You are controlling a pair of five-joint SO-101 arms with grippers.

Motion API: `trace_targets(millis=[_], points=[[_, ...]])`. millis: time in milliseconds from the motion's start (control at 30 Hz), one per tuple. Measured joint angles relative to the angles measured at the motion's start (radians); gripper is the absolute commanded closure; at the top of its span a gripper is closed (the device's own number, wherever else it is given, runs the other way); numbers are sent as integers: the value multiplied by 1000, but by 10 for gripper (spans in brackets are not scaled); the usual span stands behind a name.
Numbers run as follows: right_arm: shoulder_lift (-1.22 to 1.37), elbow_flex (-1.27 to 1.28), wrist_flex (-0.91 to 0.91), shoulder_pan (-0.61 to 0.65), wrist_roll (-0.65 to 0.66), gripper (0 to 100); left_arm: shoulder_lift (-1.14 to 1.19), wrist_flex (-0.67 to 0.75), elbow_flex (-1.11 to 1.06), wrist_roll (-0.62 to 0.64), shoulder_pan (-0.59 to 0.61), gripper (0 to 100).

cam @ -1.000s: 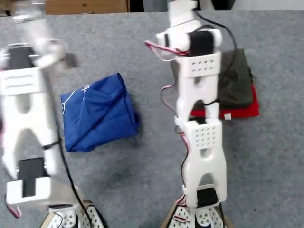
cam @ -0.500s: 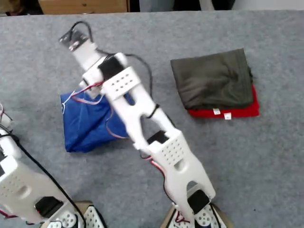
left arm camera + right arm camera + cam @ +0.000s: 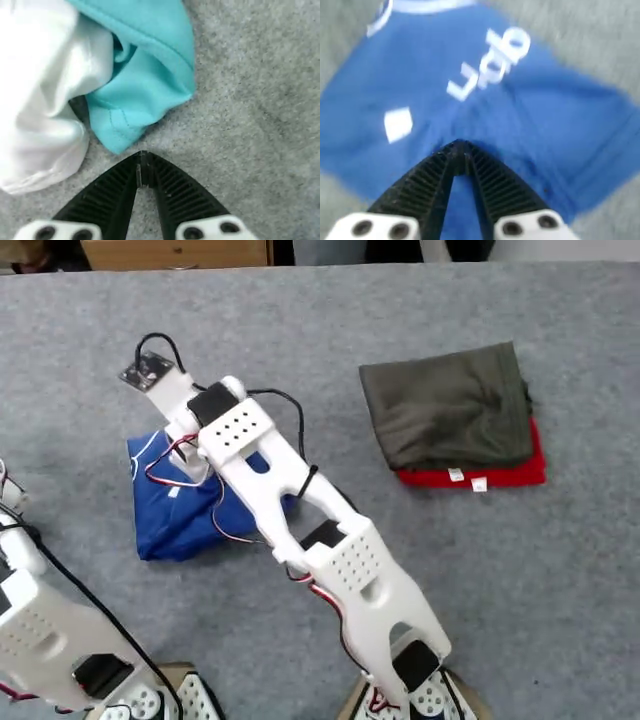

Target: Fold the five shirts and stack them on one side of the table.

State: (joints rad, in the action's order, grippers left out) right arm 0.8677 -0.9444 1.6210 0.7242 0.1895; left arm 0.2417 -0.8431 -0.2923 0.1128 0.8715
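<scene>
Right arm point(image 3: 270, 480): it reaches from its base at the near edge of the tabletop point(image 3: 560, 590) diagonally over the blue shirt point(image 3: 155, 530). It covers the shirt's far right part, so only the rest of the cloth can be seen from above.

Right pincer point(image 3: 460, 150): fingers together at the tips, just above the blue cloth. Whether any fabric is caught between them cannot be made out. The shirt lies left of the tabletop's centre, roughly folded, with white lettering uppermost.

Left arm point(image 3: 40, 630): it is cut off at the near left corner.

Left pincer point(image 3: 142, 170): fingers closed tip to tip, holding nothing, over bare grey surface. A teal shirt point(image 3: 145, 75) lies just beside the tips, crumpled and overlapping a white shirt point(image 3: 40, 90). Both are cut off, so their full extent is unknown.

Stack: a folded olive shirt point(image 3: 450, 405) rests on a red shirt point(image 3: 510, 472), of which only a strip shows. It sits toward the right side, nearer the far edge. Open surface surrounds it on every side.
</scene>
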Motion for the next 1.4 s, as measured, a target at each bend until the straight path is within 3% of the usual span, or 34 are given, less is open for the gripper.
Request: trace_targets(millis=[133, 433, 767, 933, 1200, 1400], points=[[-2, -34, 123, 0, 0, 985, 0, 0, 0, 0, 0, 970], [-147, 127, 124, -41, 0, 985, 0, 0, 0, 0, 0, 970], [-72, 124, -400, -2, 0, 985, 0, 0, 0, 0, 0, 970], [31, 124, -453, 18, 0, 985, 0, 0, 0, 0, 0, 970], [34, -55, -140, 18, 5, 985, 0, 23, 0, 0, 0, 970], [34, -84, 118, 18, 155, 985, 0, 23, 0, 0, 0, 970]])
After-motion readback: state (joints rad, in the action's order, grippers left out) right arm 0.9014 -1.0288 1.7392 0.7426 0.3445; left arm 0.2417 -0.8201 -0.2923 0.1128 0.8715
